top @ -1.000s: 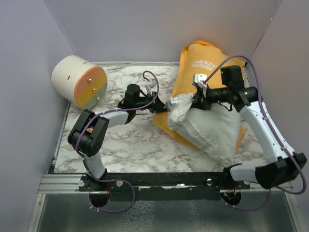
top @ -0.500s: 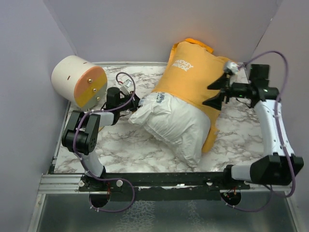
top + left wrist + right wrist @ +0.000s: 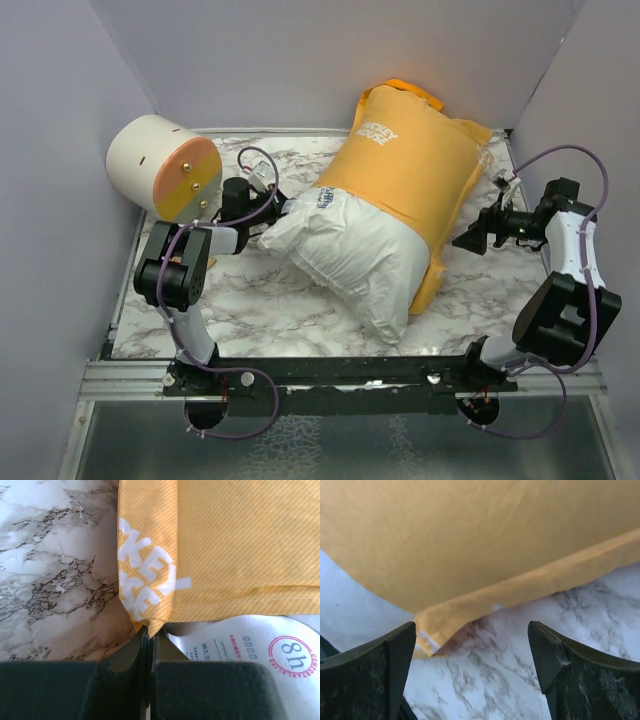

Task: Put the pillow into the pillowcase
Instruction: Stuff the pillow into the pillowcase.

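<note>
The left end effector [image 3: 150,630] is clenched, its fingers pressed together on the corner of the pillowcase [image 3: 410,165] mouth hem, where the orange cloth dips between them. Just right of its tips lies a white printed label [image 3: 260,650]. Ahead of it we see white lettering [image 3: 145,575] on the case, and to its left bare marble surface [image 3: 45,580].

The right end effector [image 3: 468,240] is released, jaws wide apart and holding nothing. It stands apart from the case's long seamed edge, which runs across in front of it. A folded hem corner [image 3: 432,632] lies ahead of its left finger, with open surface between the two.

The pillow [image 3: 345,255] sits partly inside the case. Its far part is covered, and its near part bulges out between the two end effectors, toward the arm bases.

Behind the left end effector, close to its arm, a cream-and-orange cylinder [image 3: 165,168] stands in the corner by the side wall. Beyond the case, the back wall [image 3: 300,60] closes the space. The right arm works close beside the right-hand wall, with little room on that side.
</note>
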Action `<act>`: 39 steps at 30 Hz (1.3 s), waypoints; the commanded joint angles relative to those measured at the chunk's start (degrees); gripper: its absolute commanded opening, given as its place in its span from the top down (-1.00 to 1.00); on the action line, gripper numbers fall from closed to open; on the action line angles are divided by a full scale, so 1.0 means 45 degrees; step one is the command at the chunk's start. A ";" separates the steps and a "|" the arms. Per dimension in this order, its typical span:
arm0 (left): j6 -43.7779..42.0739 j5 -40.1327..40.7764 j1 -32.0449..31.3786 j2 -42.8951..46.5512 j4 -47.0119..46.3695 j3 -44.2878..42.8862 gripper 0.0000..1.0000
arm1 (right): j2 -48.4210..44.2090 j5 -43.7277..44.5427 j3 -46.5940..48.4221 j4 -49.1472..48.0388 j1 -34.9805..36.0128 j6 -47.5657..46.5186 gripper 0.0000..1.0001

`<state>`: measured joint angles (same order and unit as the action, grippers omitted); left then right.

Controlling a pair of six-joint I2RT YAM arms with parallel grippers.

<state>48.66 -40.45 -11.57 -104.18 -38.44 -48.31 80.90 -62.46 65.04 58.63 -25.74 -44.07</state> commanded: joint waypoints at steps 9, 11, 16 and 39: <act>0.0424 -0.0348 0.0112 0.0362 -0.1210 -0.0280 1.00 | -0.0059 0.2116 -0.1293 0.2053 0.0172 -0.6483 -0.86; 0.0454 -0.0472 0.0111 0.0589 -0.1165 -0.0277 1.00 | -0.0699 0.2478 -0.1553 0.1404 0.0172 -0.7345 -0.88; 0.0165 -0.0560 0.0111 0.1288 -0.0536 -0.0388 1.00 | -0.1257 0.1943 -0.1482 0.3568 0.0174 -1.2206 -0.89; 0.0083 -0.1140 -0.0045 0.2292 0.0269 -0.0577 1.00 | -0.4752 0.0467 -0.8470 -0.1959 0.0885 -2.0983 -0.68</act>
<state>49.08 -43.44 -11.92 -97.49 -34.13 -48.53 61.32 -60.20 29.95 57.76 -22.06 -117.69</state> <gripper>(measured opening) 0.016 0.892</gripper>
